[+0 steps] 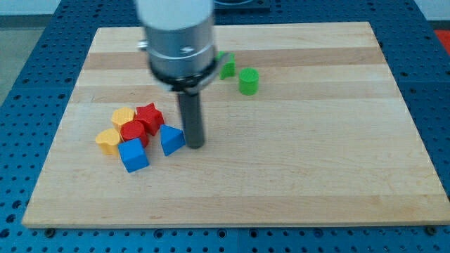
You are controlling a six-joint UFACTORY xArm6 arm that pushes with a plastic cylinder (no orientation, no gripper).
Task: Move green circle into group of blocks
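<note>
Sitting just right of the blue triangle-ish block (171,139), my tip (195,145) is down on the surface (316,161) at the right edge of the block group, near the surface's left-centre. No claw on this rig, just a bare rod, so nothing opens or shuts & nothing is held; the rod only pushes.

Group, left-centre of surface: yellow block (123,116), second yellow block (107,140), red star (149,116), red block (133,131), blue cube (133,155), plus the blue triangle-ish one. All packed close, several touching.

Green circle (249,81) sits well apart from the group, toward the surface's top edge, a bit right of centre. Another green block (227,66) is just beside it on its left, partly hidden by the arm body; shape unclear.

Step, as I judge it: approach not yet made. Tip is by the group, not by the target, & isn't touching the green circle.

Next move prob needs: swing the tip round to the far side of the green circle (top-right of it), w/o clipping the other green block, then push down-left on a diagonal toward the group. Round piece may roll off line, so keep the push centred.
</note>
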